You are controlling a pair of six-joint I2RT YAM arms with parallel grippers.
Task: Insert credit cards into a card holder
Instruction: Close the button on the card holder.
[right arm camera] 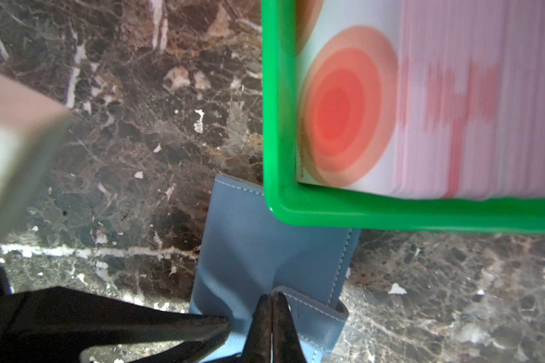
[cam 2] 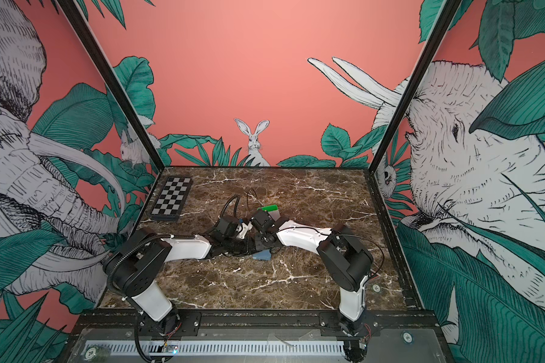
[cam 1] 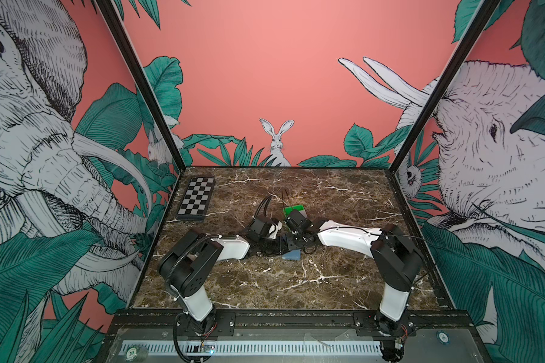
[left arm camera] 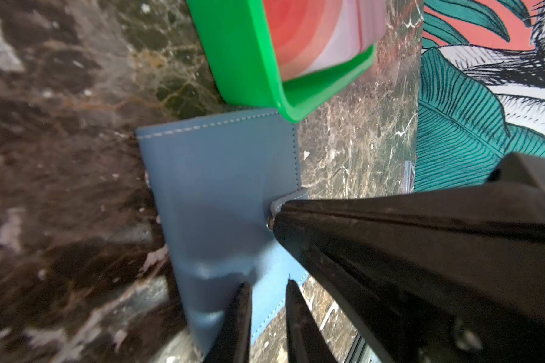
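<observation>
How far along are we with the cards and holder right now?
Done: no card visibly inserted; the credit cards sit stacked in the green tray. In hand: the card holder lies closed; the right gripper, shut, meets its snap tab; the left gripper straddles its edge. Left: open it, load cards.

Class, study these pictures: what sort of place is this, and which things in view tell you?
Most likely a robot test cell: a left arm and right arm mounted on a rail at a marble-patterned tabletop, printed jungle wall panels boxing it in, and a checkerboard lying on it.
</observation>
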